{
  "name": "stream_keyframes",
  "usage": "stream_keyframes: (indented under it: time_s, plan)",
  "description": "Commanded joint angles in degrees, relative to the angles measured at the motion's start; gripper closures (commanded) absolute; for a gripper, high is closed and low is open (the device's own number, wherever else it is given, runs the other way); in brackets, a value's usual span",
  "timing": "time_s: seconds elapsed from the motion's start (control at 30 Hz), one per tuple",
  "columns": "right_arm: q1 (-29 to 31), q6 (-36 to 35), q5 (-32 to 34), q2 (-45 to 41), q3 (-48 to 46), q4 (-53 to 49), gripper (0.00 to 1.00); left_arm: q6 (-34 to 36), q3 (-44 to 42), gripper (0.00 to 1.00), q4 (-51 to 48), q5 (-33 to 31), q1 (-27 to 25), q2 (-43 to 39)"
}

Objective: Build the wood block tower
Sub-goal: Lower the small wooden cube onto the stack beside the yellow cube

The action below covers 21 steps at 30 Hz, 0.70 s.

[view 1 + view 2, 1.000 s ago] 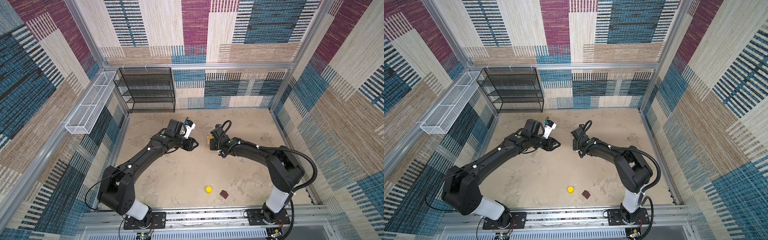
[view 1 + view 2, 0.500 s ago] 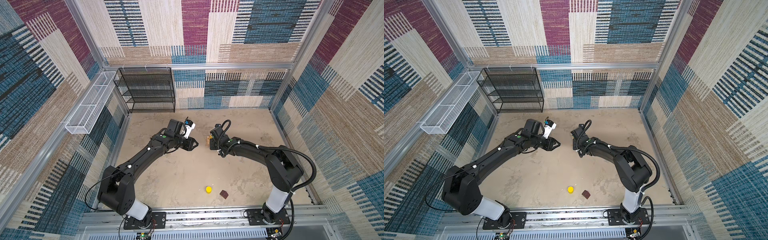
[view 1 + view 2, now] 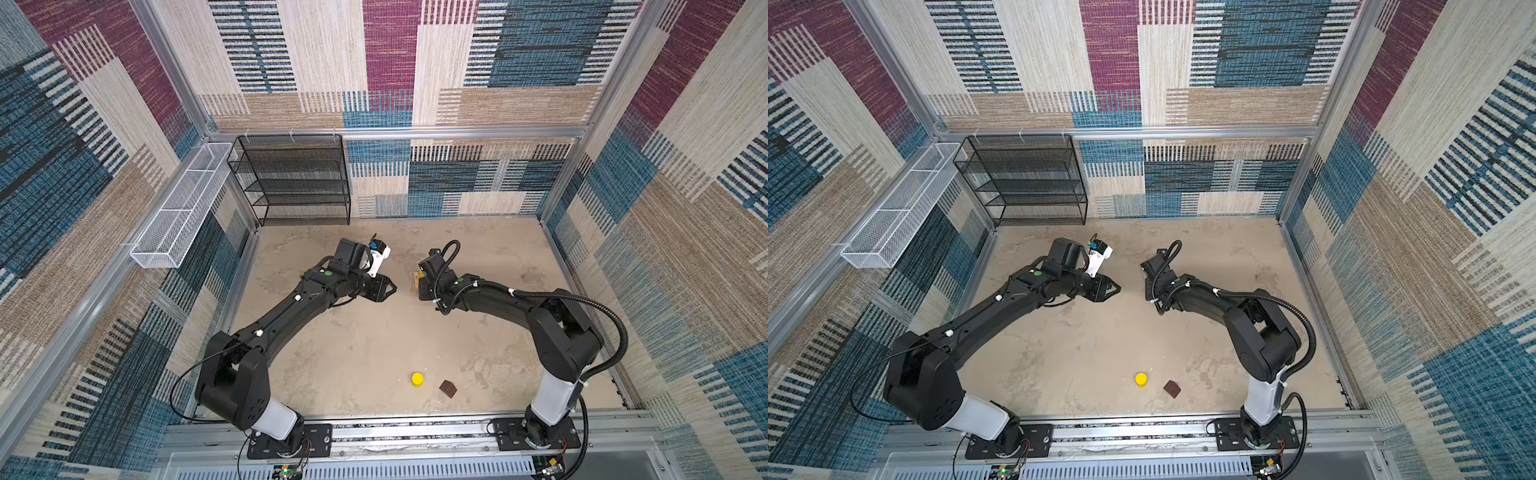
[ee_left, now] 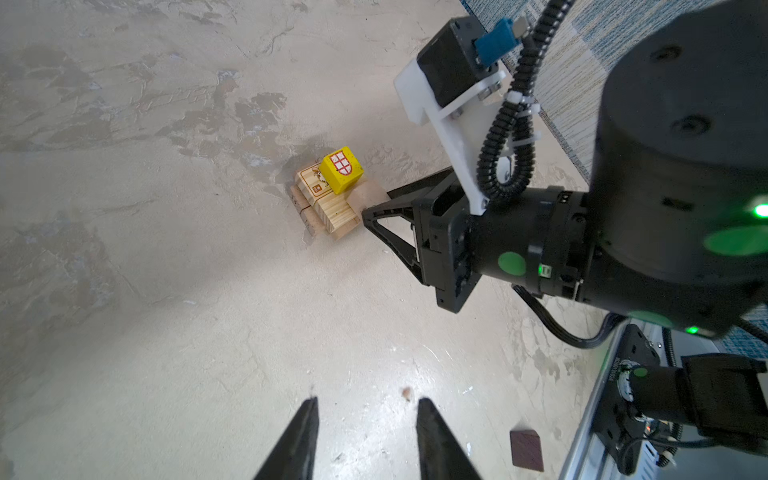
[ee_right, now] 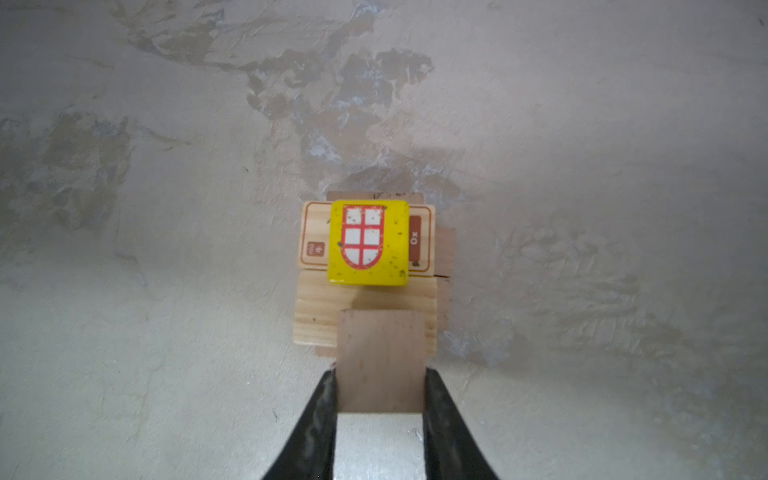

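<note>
No change had shown: right gripper [image 5: 380, 374] clamped the tan cube [image 5: 380, 345], apparently seated on the wood block tower [image 5: 320, 307], unreleased; left gripper [image 4: 368, 401] hung half-open, empty.

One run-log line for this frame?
phase: stacking | right gripper: shut on tan cube, at stack beside yellow cube | left gripper: open, empty | loose: yellow cylinder, brown block

Robotics lab test cell: aluminium frame [image 3: 399, 134], patterned textile wall panels [image 3: 390, 50], two robot arms [image 3: 286, 316] bolted to base rail [image 3: 415, 432].
</note>
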Motion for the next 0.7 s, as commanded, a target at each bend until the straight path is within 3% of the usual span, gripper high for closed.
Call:
stream_keyframes:
  time_s: [0.0, 0.67]
  plan:
    - [0.0, -0.1, 0.7, 0.2, 0.5, 0.9, 0.83, 1.7, 0.6, 0.57, -0.6, -0.2, 0.0, -0.1]
    - [0.0, -0.4, 1.0, 1.4, 1.5, 0.7, 0.74, 1.6, 0.6, 0.57, -0.7, -0.3, 0.0, 0.1]
